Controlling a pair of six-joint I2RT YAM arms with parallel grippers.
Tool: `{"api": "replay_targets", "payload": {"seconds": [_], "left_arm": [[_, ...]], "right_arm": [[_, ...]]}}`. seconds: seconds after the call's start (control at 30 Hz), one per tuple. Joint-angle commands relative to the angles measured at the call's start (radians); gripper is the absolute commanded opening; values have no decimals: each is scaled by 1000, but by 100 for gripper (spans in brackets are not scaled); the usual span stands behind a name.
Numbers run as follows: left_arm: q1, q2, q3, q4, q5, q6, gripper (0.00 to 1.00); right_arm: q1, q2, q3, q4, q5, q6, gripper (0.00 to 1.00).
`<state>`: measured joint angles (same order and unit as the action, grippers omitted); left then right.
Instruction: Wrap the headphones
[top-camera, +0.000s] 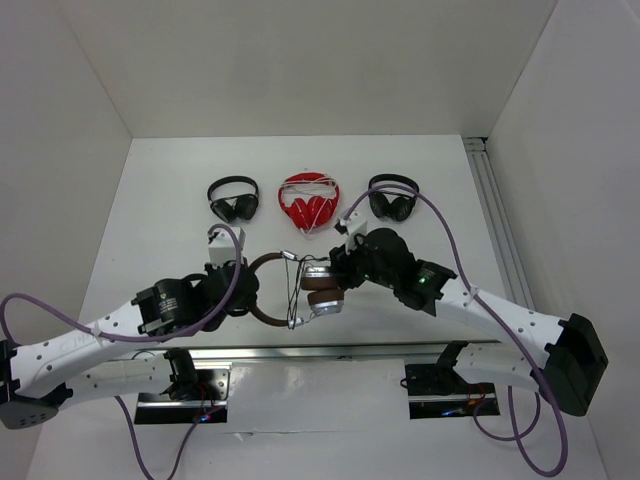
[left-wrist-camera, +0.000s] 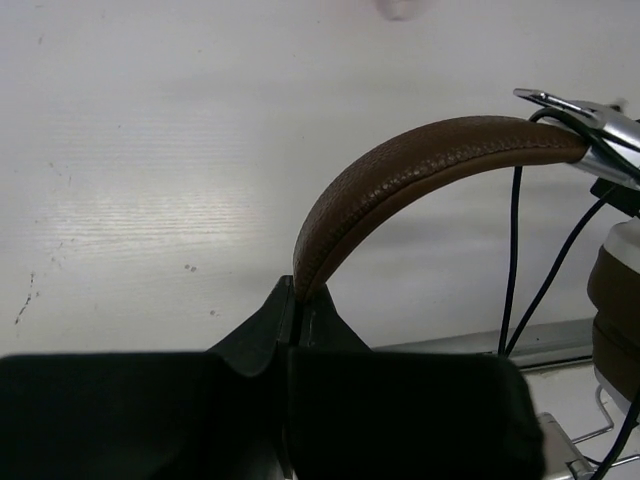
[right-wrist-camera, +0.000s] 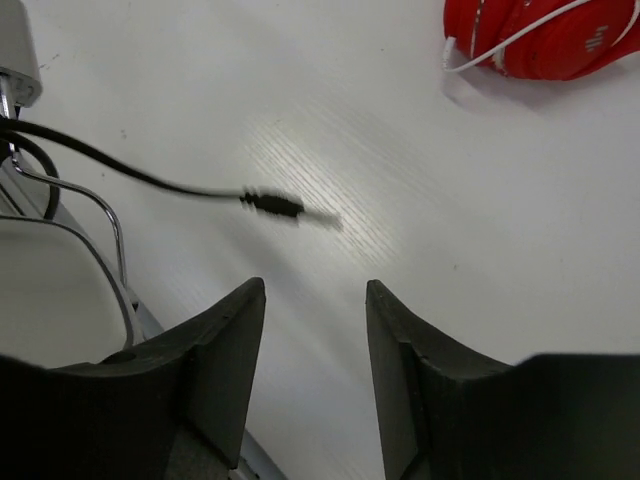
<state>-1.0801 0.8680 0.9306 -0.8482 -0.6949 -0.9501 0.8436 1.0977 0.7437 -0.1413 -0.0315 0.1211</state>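
From above, the over-ear headphones with a dark brown headband, brown pads and silver metal cups (top-camera: 318, 295) hang above the white table (top-camera: 170, 220) near its front edge, between the two arms. The left gripper (top-camera: 250, 293) meets the headband's left curve and the right gripper (top-camera: 342, 262) hovers at the cups. The thin dark cable (top-camera: 293, 290) runs across the band's opening in a few passes. Well behind stand a small black pair (top-camera: 233, 200), a red pair with white cord (top-camera: 308, 200) and another black pair (top-camera: 393, 198).

From the left wrist, the left gripper (left-wrist-camera: 295, 312) is pressed together on the lower end of the grained brown headband (left-wrist-camera: 420, 160), pinching it edge-on, apparently to anchor the headphones while the cable (left-wrist-camera: 512, 260) is worked.

From the right wrist, the right gripper (right-wrist-camera: 315, 340) stands spread with nothing between its fingers. The cable's small dark plug (right-wrist-camera: 275, 205) shows blurred just ahead of them, over bare table, with the red pair (right-wrist-camera: 540, 40) at the far corner. The loose end looks left to tuck.
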Motion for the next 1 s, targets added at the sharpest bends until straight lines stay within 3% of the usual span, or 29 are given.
{"api": "replay_targets", "payload": {"seconds": [0.0,0.07,0.2,0.27,0.3,0.33,0.37,0.57,0.7,0.97], "left_arm": [[9,-7,62,1,-84,-124,0],[9,-27,73,1,-84,-133,0],[46,-37,82,1,-74,-124,0],[55,-37,82,1,-60,-115,0],[69,-46,82,11,-49,-105,0],[80,-46,82,11,-49,-105,0],[80,-55,82,11,-37,-105,0],[163,-66,59,-11,-17,-119,0],[287,-28,69,-29,38,-116,0],[647,92,132,35,139,-12,0]], "right_arm": [[-1,-39,-26,65,60,38,54],[-1,-39,-35,65,79,60,65],[-1,-39,-56,65,125,81,67],[-1,-39,-56,74,156,91,79],[-11,-39,-66,74,169,103,80],[-11,-39,-66,74,197,118,91],[-21,-39,-66,74,211,127,94],[-54,-48,-87,71,318,218,97],[-72,-85,-87,-4,415,301,98],[-61,-209,-122,-37,320,362,98]]}}
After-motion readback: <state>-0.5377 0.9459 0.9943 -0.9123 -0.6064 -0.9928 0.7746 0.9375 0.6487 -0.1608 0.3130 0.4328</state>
